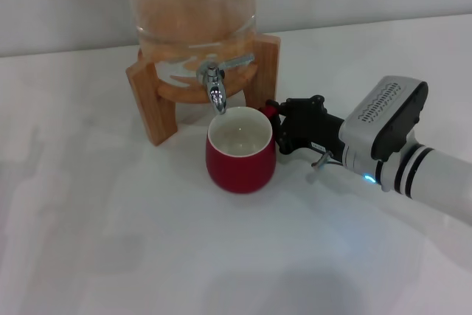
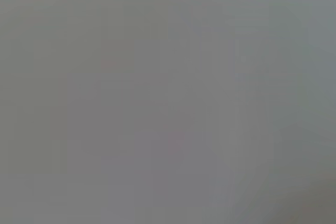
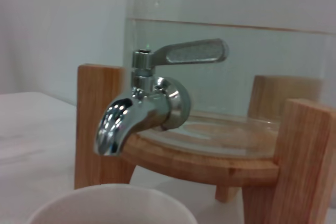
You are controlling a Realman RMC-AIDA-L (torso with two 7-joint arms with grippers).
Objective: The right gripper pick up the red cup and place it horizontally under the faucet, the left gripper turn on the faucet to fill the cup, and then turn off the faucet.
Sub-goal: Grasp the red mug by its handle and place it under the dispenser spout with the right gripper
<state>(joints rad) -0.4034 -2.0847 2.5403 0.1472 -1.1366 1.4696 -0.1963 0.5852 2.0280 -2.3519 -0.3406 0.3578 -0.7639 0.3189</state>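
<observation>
Red cup: I see the squat dark-red ceramic mug with the glossy white inside (image 1: 241, 154) standing upright on the white table (image 1: 110, 241), its mouth directly below the spout; the bowl looks empty from my head view.
Cup handle: the small red loop (image 1: 269, 113) points toward the right arm — it sits between the black fingers.
Right pincer: the black fingered pincer on the ribbed white-grey wrist housing (image 1: 279, 125) comes in from the right, low over the table, clenched on the red cup's handle.
Faucet: the small shiny chrome tap (image 1: 215, 86) projects from the front of the clear glass dispenser (image 1: 190, 5); its flat metal lever (image 3: 191, 52) lies level, pointing to the side, and I see no water leaving the spout.
Stand: the wooden frame (image 1: 151, 101) carries the dispenser, its legs on the table just behind the cup.
Right wrist view: the tap fills the middle, with the cup's white rim (image 3: 110, 203) just under it.
Left pincer: not visible to me — its own wrist camera gives only plain grey, so I cannot tell its state.
</observation>
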